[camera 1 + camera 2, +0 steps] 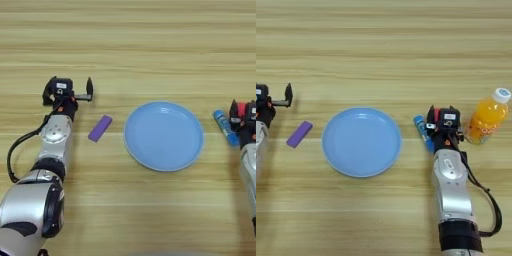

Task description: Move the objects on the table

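My left gripper stands open at the table's left, nothing between its fingers. The flat purple bar lies just below and to the right of it, apart from it. On the right, my right gripper is closed on the small red cube, which shows only as a red patch between the fingers. The blue glue-stick tube lies flat against that gripper's left side. The orange-liquid bottle with a white cap stands upright just right of the gripper.
A large round light-blue plate with nothing on it sits in the middle of the wooden table, between the two arms. The right arm's black cable loops out to its right.
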`<state>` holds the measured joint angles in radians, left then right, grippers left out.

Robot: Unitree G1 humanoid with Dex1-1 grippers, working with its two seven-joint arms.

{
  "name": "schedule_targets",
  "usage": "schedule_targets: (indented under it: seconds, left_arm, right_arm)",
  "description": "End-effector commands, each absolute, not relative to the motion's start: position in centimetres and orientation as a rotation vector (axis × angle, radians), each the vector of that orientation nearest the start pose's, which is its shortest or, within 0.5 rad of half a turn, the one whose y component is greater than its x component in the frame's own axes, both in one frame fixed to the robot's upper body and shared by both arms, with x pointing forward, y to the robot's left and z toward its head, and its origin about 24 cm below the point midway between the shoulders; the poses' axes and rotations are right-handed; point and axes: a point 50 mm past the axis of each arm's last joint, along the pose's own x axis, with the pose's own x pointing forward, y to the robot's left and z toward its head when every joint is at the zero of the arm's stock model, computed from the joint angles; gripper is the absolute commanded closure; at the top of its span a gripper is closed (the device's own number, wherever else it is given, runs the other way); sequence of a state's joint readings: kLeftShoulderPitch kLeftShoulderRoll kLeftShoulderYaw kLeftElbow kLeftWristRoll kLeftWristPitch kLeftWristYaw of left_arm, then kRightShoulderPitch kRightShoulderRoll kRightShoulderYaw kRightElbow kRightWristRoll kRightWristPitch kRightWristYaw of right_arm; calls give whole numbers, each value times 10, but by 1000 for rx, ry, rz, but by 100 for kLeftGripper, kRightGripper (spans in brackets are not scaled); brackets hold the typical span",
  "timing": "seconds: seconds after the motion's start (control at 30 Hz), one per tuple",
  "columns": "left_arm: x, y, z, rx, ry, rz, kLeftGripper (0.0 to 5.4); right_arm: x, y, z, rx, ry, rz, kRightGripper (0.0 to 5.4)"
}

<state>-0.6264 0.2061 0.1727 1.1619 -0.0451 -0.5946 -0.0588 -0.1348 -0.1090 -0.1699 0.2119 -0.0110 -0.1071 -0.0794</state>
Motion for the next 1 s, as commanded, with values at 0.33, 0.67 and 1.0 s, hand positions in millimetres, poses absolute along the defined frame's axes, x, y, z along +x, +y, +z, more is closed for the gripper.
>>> schedule_targets:
  seconds: [0.33, 0.67, 1.0]
  left_arm:
    - [345, 204, 37, 91, -71, 55, 0]
    - [345, 204, 37, 88, -73, 57, 0]
    - [345, 204, 37, 87, -76, 59, 0]
  right_arm:
    - [283, -221, 35, -124, -10, -243, 316]
    - [285, -215, 23, -150, 48, -200, 316]
    - [286, -212, 14, -89, 97, -171, 316]
